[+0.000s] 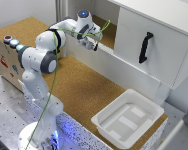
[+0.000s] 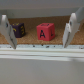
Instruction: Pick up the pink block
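Observation:
In the wrist view, the pink block (image 2: 45,31) sits on the cork shelf floor, showing a dark letter A on its face. My gripper (image 2: 39,45) is open, and its two pale fingers (image 2: 7,31) stand wide on either side of the block without touching it. The block lies beyond the fingertips, past a white ledge (image 2: 42,50). In the exterior view my gripper (image 1: 95,44) is in front of the open cabinet recess, and the pink block is hidden there.
A dark purple block (image 2: 19,30) sits close beside the pink one. A white cabinet door with a black handle (image 1: 145,47) hangs on the exterior view's right. A white bin (image 1: 126,117) rests on the cork table. A wooden box with buttons (image 1: 9,40) stands at the exterior view's left.

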Robot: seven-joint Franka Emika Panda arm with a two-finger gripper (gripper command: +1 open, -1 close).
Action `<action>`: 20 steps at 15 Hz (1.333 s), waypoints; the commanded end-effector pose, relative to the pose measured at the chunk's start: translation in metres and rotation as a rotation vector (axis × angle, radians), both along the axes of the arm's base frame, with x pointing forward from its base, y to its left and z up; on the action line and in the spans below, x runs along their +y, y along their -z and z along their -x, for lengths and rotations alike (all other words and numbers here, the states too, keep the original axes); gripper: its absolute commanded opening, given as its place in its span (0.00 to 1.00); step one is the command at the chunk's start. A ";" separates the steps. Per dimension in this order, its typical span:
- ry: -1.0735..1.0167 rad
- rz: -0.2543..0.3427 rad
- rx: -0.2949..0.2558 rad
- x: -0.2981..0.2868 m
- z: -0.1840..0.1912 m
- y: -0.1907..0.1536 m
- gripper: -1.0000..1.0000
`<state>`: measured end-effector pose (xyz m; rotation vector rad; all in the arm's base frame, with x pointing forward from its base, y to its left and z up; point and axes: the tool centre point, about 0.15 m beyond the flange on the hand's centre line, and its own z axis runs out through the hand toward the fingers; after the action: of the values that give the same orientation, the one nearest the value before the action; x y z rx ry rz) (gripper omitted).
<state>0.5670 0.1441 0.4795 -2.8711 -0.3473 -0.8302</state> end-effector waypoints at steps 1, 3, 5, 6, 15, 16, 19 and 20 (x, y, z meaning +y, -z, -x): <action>0.044 -0.026 0.120 0.012 -0.010 0.005 1.00; 0.114 -0.075 0.136 0.023 -0.013 -0.003 1.00; 0.164 -0.109 0.115 0.031 -0.014 -0.013 1.00; 0.189 -0.113 0.112 0.034 -0.015 -0.018 1.00; 0.330 0.032 -0.003 0.057 -0.055 -0.018 1.00; 0.330 0.031 -0.006 0.057 -0.061 -0.017 1.00; 0.362 0.047 -0.015 0.048 -0.080 -0.013 1.00; 0.380 0.045 -0.023 0.042 -0.085 -0.013 1.00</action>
<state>0.5976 0.1845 0.4976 -2.8908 0.0640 -0.9232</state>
